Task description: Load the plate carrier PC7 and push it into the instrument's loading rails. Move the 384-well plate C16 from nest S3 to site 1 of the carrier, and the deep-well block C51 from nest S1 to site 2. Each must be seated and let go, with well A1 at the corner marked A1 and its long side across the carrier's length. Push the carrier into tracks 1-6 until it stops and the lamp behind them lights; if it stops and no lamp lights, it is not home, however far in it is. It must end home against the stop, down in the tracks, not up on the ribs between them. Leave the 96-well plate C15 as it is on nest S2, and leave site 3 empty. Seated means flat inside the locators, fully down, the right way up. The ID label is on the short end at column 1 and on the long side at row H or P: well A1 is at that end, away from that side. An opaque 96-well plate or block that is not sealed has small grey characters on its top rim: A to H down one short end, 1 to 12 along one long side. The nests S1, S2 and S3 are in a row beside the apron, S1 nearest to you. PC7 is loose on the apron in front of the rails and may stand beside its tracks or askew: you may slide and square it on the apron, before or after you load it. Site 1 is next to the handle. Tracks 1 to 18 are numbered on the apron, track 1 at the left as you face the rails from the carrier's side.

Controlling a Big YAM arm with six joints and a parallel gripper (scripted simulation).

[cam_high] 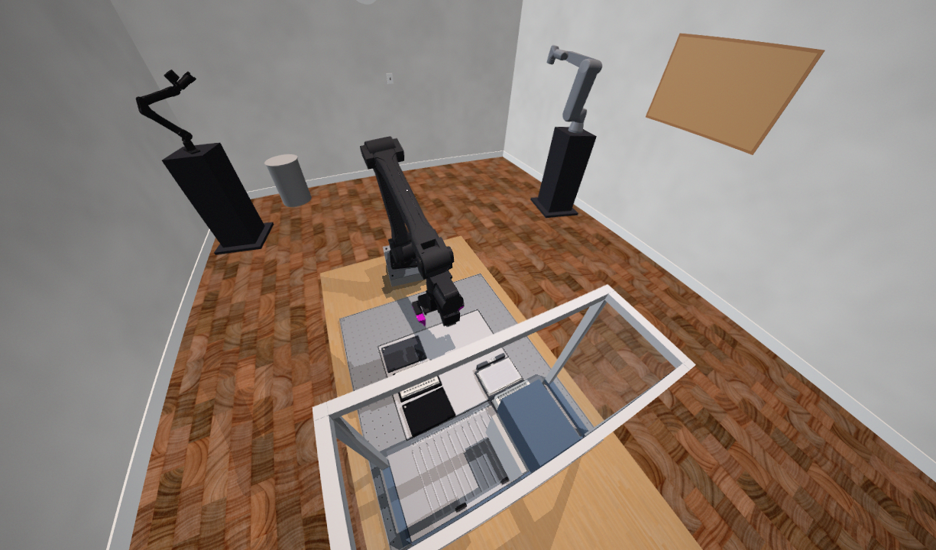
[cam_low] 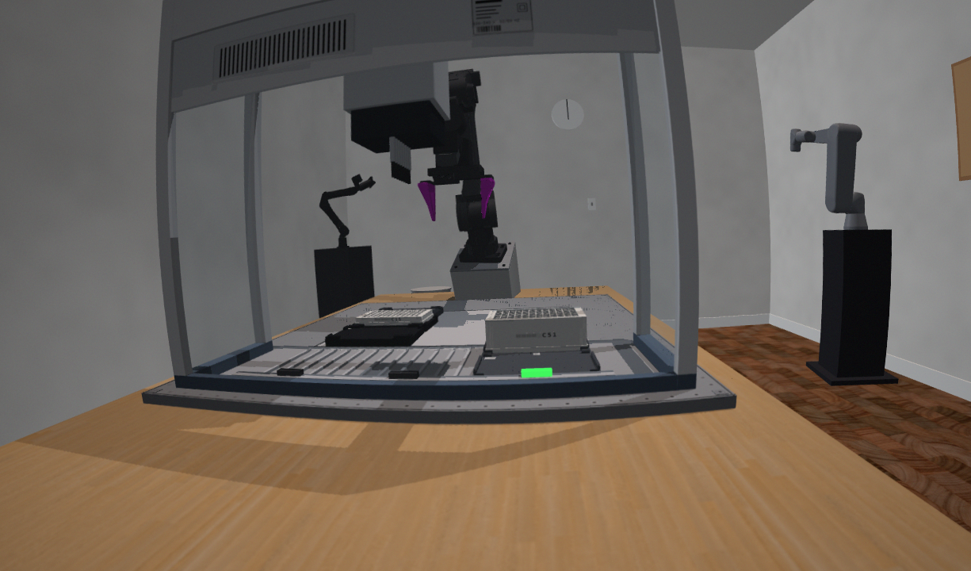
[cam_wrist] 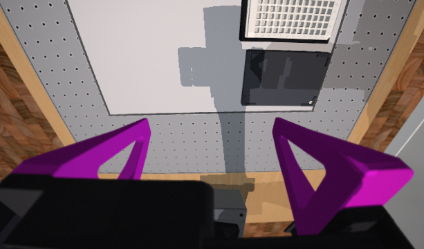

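Note:
My gripper (cam_wrist: 211,124) is open and empty. It hangs high above the near end of the deck (cam_low: 457,212), (cam_high: 435,315). Below it lies the empty dark nest S1 (cam_wrist: 284,77), (cam_high: 402,353). The 96-well plate C15 (cam_wrist: 291,21), (cam_high: 422,389) sits on nest S2 behind it. Nest S3 (cam_high: 428,412) is black and empty. The carrier PC7 holds the white 384-well plate C16 (cam_high: 498,374) next to its handle. It also holds the deep-well block C51 (cam_low: 536,327). The carrier's far end lies in the rails, and a green lamp (cam_low: 536,372) glows behind it.
The white apron (cam_wrist: 156,59) spreads left of the nests. The ribbed tracks (cam_high: 450,461) lie under the instrument's frame (cam_high: 498,341). A blue-grey box (cam_high: 539,422) hides most of the block in the top view. A dark head (cam_low: 396,106) hangs under the frame's roof.

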